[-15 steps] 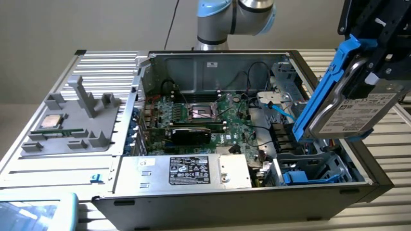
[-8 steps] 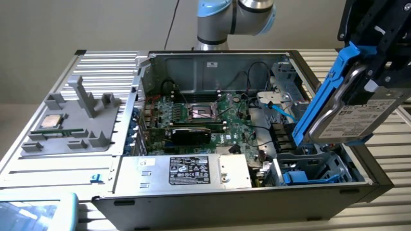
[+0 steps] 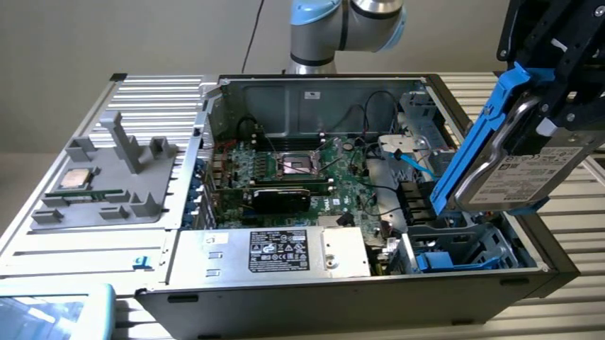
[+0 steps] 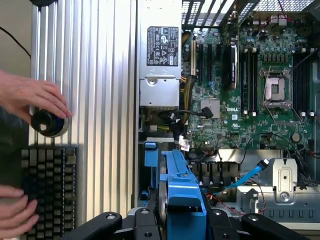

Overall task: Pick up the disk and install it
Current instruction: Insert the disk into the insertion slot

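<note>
A ribbed, light metal tabletop [image 3: 539, 312] carries everything. The open computer case [image 3: 331, 304] stands directly on it, with a flat grey panel [image 3: 57, 248] lying beside the case at the exterior view's left. In the wrist view a black keyboard [image 4: 47, 185] and a round black knob [image 4: 48, 123] sit near the tabletop's edge, a hand [image 4: 30, 97] on the knob

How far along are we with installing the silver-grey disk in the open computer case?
Done: the flat silver-grey disk in its blue plastic carrier is picked up, clamped in the black gripper. In hand: it hangs tilted above the grey metal drive bay at the exterior view's right of the case. Left: the install itself; the disk is not yet in the bay.
</note>
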`<state>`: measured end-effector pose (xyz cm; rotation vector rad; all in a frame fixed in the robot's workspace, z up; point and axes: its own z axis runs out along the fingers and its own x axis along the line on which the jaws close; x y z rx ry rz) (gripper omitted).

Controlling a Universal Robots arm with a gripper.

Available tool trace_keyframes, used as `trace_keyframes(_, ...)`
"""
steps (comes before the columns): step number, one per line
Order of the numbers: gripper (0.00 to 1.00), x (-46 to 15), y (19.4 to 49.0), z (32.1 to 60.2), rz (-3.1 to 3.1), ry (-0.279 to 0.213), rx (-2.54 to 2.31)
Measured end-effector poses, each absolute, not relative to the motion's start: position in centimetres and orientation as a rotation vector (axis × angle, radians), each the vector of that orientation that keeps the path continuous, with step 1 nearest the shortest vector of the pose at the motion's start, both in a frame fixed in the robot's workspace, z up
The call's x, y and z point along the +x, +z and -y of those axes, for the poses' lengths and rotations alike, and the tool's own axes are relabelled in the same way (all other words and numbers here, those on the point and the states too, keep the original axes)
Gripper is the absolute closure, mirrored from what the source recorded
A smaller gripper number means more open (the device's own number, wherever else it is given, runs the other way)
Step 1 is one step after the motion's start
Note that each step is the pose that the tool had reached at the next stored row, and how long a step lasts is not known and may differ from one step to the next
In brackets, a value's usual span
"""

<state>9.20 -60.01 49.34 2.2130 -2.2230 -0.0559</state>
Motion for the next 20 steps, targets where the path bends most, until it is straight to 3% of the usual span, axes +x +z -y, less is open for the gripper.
trace_keyframes(20, 0.63, 8.78, 48.84, 60.02, 2.223, -0.055, 2.213)
